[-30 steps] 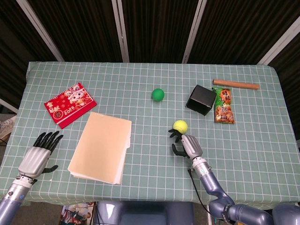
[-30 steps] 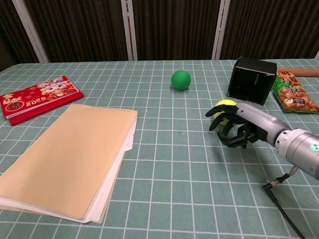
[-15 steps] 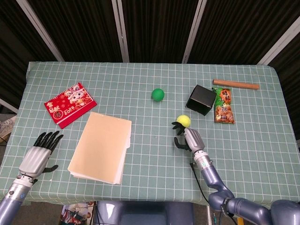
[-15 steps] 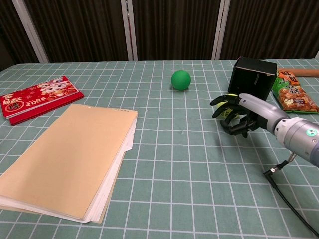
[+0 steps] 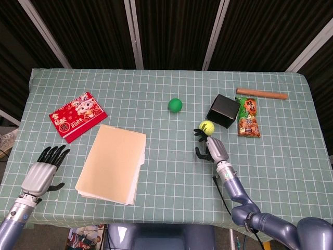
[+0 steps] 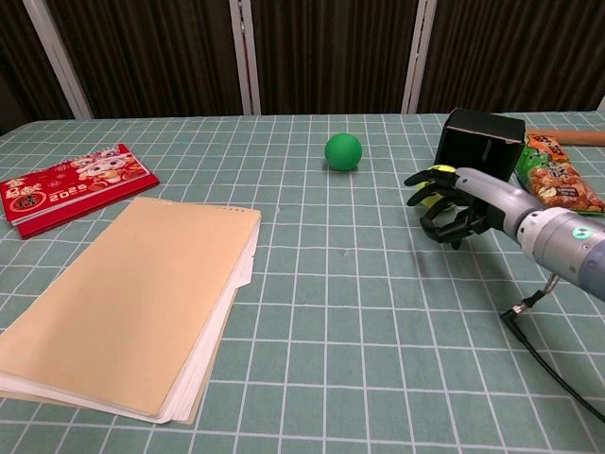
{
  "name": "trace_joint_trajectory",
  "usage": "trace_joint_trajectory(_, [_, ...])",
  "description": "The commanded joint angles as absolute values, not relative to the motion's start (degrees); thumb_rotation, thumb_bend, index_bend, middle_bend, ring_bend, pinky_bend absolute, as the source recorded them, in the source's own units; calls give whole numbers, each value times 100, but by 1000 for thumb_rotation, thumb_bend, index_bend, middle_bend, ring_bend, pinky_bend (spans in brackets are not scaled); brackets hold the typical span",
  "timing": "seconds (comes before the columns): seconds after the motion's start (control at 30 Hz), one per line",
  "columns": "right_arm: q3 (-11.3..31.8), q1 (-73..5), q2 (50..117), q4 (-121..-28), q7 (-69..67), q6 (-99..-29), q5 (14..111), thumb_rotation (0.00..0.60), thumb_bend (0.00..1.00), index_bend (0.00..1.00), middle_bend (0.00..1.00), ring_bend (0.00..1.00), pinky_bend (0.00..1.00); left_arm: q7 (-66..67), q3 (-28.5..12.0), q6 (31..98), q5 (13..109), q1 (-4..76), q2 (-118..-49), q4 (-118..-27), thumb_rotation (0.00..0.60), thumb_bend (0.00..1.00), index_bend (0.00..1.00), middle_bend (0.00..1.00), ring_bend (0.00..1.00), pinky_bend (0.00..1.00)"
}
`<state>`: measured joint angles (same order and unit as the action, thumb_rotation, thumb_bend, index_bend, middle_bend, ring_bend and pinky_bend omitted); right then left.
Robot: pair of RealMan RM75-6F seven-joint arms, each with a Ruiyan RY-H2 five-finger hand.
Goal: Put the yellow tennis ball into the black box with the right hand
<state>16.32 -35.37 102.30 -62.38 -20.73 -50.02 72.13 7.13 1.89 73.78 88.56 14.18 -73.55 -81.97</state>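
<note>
The yellow tennis ball (image 5: 206,126) (image 6: 438,174) sits at the fingertips of my right hand (image 5: 212,148) (image 6: 458,203), whose dark fingers rest against it and push it. Ball and hand are just in front and to the left of the black box (image 5: 223,110) (image 6: 478,139), which lies on its side with its opening facing the ball. A small gap separates ball and box. My left hand (image 5: 44,172) rests at the table's near left corner, fingers spread, holding nothing; the chest view does not show it.
A green ball (image 5: 175,104) (image 6: 343,151) lies left of the box. A snack bag (image 5: 248,117) and a wooden stick (image 5: 261,94) lie right of and behind it. A tan folder (image 5: 112,163) and red calendar (image 5: 78,115) occupy the left half.
My right hand has rolled the tennis ball away from me and slightly right, from mid-table to just short of the black box. The left hand has not moved.
</note>
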Motion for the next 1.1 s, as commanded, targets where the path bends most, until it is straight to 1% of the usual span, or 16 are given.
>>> trace_joint_trajectory(0.03, [1654, -3584, 10211, -6188, -2157, -4970, 7213, 600, 572, 103, 199, 250, 531, 714, 186, 7372, 8845, 1421, -7358, -8191, 600, 66, 0, 0, 0, 0])
trace_joint_trajectory(0.2, [1706, -3671, 10164, -6122, -2422, -4828, 7194, 600, 577, 68, 145, 189, 455, 719, 179, 7345, 8814, 1428, -7368, -8179, 600, 66, 0, 0, 0, 0])
trace_joint_trajectory(0.47, [1710, -3796, 10141, -6028, -2822, -4683, 7250, 600, 584, 27, 109, 150, 402, 719, 169, 7312, 8766, 1438, -7374, -8167, 600, 66, 0, 0, 0, 0])
trace_joint_trajectory(0.6, [1729, -3850, 10161, -5943, -2913, -4653, 7233, 600, 585, 9, 80, 112, 291, 694, 169, 7327, 8764, 1432, -7362, -8165, 600, 66, 0, 0, 0, 0])
trace_joint_trajectory(0.73, [1731, -3890, 10163, -5898, -2964, -4629, 7230, 600, 585, 0, 57, 77, 207, 678, 171, 7329, 8767, 1432, -7356, -8164, 600, 66, 0, 0, 0, 0])
trace_joint_trajectory(0.87, [1716, -3927, 10132, -5867, -3002, -4586, 7236, 600, 585, 0, 53, 63, 170, 677, 177, 7319, 8764, 1435, -7361, -8157, 600, 66, 0, 0, 0, 0])
trace_joint_trajectory(1.03, [1683, -3951, 10086, -5774, -3026, -4567, 7257, 600, 585, 0, 53, 49, 90, 686, 176, 7318, 8759, 1437, -7364, -8157, 600, 66, 0, 0, 0, 0])
trace_joint_trajectory(1.1, [1660, -3966, 10053, -5732, -3025, -4542, 7273, 600, 585, 0, 53, 43, 76, 693, 177, 7312, 8755, 1438, -7368, -8159, 600, 66, 0, 0, 0, 0])
